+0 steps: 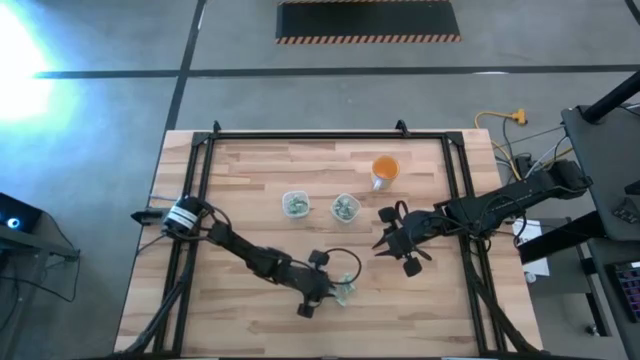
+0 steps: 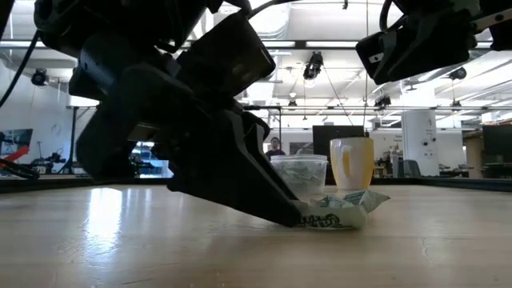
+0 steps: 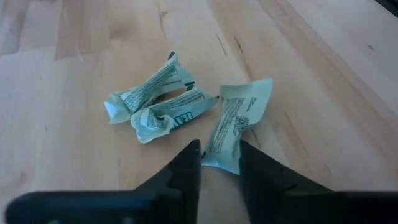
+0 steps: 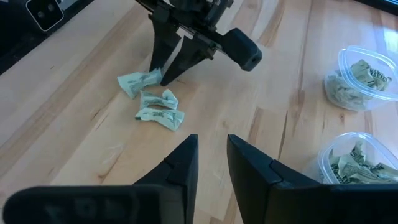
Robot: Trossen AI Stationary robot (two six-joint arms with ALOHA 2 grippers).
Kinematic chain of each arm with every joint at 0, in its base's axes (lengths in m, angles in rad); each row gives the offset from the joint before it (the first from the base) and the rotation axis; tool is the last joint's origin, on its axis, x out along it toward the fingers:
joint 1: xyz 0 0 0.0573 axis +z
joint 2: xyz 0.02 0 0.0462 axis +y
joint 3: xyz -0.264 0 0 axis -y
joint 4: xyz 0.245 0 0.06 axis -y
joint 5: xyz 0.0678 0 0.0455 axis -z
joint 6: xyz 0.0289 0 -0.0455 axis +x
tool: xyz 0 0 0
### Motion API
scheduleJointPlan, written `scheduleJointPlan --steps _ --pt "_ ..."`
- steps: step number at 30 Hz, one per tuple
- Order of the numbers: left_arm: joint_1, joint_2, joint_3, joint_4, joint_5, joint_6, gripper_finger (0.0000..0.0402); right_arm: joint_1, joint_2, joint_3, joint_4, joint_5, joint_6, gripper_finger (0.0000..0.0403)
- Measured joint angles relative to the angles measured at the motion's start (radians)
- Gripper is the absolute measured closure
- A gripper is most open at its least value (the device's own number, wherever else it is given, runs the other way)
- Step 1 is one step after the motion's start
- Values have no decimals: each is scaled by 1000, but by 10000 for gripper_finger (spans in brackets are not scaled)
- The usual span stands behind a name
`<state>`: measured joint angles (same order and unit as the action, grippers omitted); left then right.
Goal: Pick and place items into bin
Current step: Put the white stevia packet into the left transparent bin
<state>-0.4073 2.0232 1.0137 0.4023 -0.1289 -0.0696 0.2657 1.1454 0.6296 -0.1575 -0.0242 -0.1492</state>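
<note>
Broadly, the wooden desk [image 1: 260, 170] fills the middle of the high view, with a black frame around its edges. From the left edge of that picture the left arm reaches toward the lower middle, and its left gripper [image 1: 335, 292] is down at the desk surface. From the right edge the right arm stretches toward the centre, where the right gripper [image 1: 388, 238] hangs above bare wood, right of the middle.

Near the upper centre of the high view stands an orange cup [image 1: 384, 171], and to its lower left sit two clear plastic cups [image 1: 295, 204] side by side, each holding pale green-and-white pieces.

At the lower middle, just beside the left fingers, lie three loose items [image 3: 171, 102] close together. In the left wrist view one wrapper [image 3: 235, 124] has its lower end between the two fingers, which are narrowly parted on either side of it; whether they already pinch it cannot be told. The other two lie just to its left, touching each other.

The right fingers [image 4: 180, 162] are partly closed with a narrow gap and nothing between them.
</note>
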Motion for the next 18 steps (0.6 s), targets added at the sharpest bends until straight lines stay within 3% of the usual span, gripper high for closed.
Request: scheduleJointPlan --steps 7,15,18 --pt "1 0 2 4 -8 0 394 0 0 0 0 0 0 335" --pt "1 -20 3 5 -9 0 394 0 0 0 -1 0 -1 329" --pt "1 -70 0 -74 -49 5 394 0 0 -2 -3 0 0 328"
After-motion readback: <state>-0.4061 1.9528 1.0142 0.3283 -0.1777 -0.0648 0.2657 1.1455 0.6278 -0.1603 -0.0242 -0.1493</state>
